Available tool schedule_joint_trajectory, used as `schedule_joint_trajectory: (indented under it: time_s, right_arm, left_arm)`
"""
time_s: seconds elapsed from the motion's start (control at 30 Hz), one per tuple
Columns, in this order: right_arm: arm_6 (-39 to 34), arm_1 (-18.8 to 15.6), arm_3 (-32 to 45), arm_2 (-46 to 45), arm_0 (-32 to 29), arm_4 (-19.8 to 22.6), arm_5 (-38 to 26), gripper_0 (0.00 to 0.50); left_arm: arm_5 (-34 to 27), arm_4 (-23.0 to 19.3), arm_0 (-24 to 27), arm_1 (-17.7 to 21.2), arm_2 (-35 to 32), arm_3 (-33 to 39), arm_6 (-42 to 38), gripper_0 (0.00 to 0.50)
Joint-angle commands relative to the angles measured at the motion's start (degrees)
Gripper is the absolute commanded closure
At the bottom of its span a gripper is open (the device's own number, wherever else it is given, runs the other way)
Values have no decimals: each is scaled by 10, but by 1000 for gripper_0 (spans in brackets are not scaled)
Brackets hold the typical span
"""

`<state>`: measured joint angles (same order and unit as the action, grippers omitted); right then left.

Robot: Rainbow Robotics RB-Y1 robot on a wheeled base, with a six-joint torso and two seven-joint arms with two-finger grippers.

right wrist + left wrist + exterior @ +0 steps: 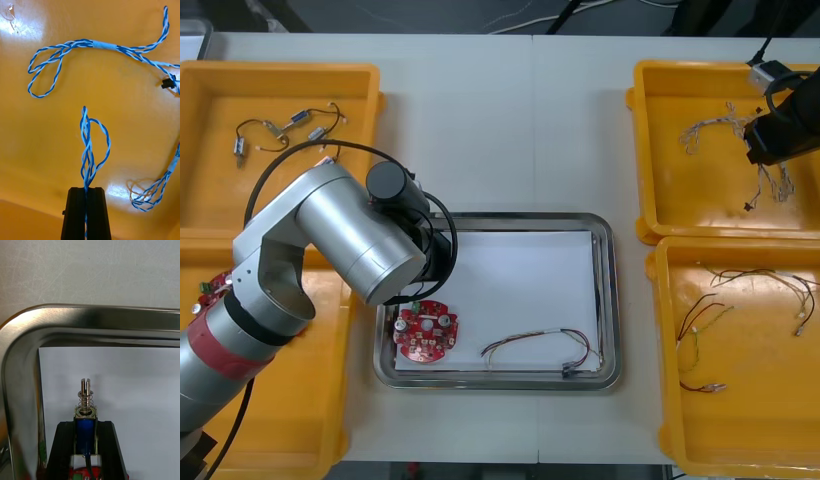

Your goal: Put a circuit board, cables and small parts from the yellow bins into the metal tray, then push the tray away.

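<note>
Left fingers (65,444) clamp part (86,416) over tray (93,320) corner: looks rigid, slick, hold the body | right fingers (75,210) pinch cable (88,150) above bin (41,157): light, floppy, best held mid-bundle

The left arm (330,240) bends in from the near left, its left gripper (85,427) clamped on a small metal part (86,399). The right gripper (86,192) (far right) pinches a blue and white cable (87,150).

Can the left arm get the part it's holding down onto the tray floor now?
Probably yes: the left gripper, fingers shut on the small metal part, is inside the rim of the metal tray, with bare white floor ahead.
</note>
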<state>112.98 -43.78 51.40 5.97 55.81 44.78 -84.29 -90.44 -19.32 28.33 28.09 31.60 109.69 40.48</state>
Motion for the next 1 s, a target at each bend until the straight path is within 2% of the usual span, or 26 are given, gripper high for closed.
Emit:
schedule_joint_trajectory:
  time_s: [0.03, 0.37, 0.6, 0.67, 0.73, 0.83, 0.87, 1.0]
  right_arm:
    - [22, -39, 34, -21, 20, 7, -24, 500]
    - [27, -50, 81, -27, 16, 14, -70, 500]
    - [23, -50, 174, -54, -37, 22, -83, 500]
    - [23, -50, 197, -61, -50, 25, -90, 500]
    - [22, -50, 224, -70, -67, 32, -101, 500]
    - [22, -50, 263, -79, -88, 44, -113, 500]
    - [20, -50, 276, -82, -96, 53, -119, 500]
    - [17, -50, 310, -90, -116, 80, -137, 500]
  left_arm:
    - [12, 10, -5, -8, 11, -5, 49, 500]
    - [12, 10, -6, -7, 16, -9, 48, 500]
    - [12, 10, -6, -7, 16, -9, 46, 499]
    - [12, 9, -6, -8, 16, -9, 44, 410]
    - [15, 8, -6, -7, 16, -9, 41, 174]
    - [18, 6, -6, -8, 16, -9, 37, 40]
    - [19, 5, -6, -7, 16, -9, 35, 0]
    - [21, 3, -6, -7, 16, -8, 31, 0]
